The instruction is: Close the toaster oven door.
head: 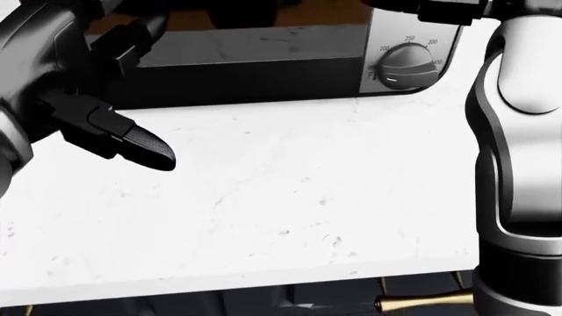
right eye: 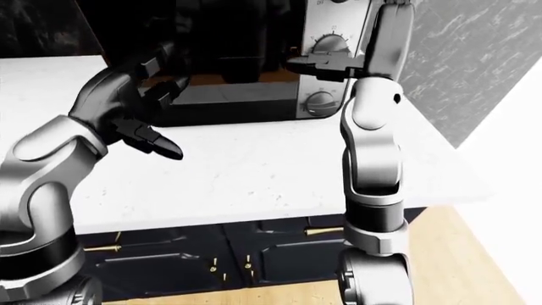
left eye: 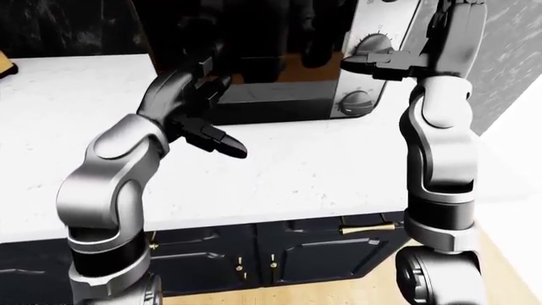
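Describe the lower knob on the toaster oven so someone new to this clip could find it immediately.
On the white counter stands a toaster oven with a dark glass door and a silver control panel at its right. On that panel, the lower knob is a round silver dial near the bottom corner, below a second dial partly hidden by the right hand.

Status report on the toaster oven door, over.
Left hand open at the toaster oven glass. Right hand by the knobs, grip unclear. Door state unclear. Counter unobstructed.
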`<state>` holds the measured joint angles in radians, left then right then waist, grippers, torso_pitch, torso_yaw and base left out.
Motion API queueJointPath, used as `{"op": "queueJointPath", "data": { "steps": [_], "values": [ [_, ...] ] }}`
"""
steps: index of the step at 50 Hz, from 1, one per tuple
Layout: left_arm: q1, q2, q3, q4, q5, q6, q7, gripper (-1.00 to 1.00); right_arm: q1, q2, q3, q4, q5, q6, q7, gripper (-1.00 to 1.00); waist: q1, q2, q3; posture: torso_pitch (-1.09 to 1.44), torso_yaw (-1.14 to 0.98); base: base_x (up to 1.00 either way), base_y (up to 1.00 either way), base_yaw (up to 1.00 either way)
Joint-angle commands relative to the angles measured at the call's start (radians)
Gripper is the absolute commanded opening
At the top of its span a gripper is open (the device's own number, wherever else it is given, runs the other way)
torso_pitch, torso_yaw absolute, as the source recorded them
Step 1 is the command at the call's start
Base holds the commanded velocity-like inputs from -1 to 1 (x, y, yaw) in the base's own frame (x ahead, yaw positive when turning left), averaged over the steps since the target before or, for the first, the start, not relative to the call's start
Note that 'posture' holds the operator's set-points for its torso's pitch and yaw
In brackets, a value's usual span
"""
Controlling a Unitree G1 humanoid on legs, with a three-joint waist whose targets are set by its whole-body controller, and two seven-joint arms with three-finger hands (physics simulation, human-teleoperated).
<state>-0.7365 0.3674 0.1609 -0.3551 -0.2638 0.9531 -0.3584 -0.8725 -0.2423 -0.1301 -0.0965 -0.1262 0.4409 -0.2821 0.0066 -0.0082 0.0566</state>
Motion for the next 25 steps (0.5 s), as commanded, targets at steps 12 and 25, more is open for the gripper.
{"op": "queueJointPath", "data": {
  "steps": [12,25],
  "values": [
    [-0.065,0.016,0.032,0.037,0.056,-0.122,0.036,1.0,-0.024,-0.007,-0.003,-0.034,-0.004,-0.029,-0.003,1.0,0.003,-0.001,-0.029,0.0,0.0,0.0,0.0,0.0],
    [-0.086,0.012,0.024,0.087,0.084,-0.144,0.018,1.0,-0.03,-0.008,-0.003,-0.035,-0.004,-0.025,-0.002,1.0,0.002,-0.003,-0.028,0.0,0.0,0.0,0.0,0.0]
  ]
}}
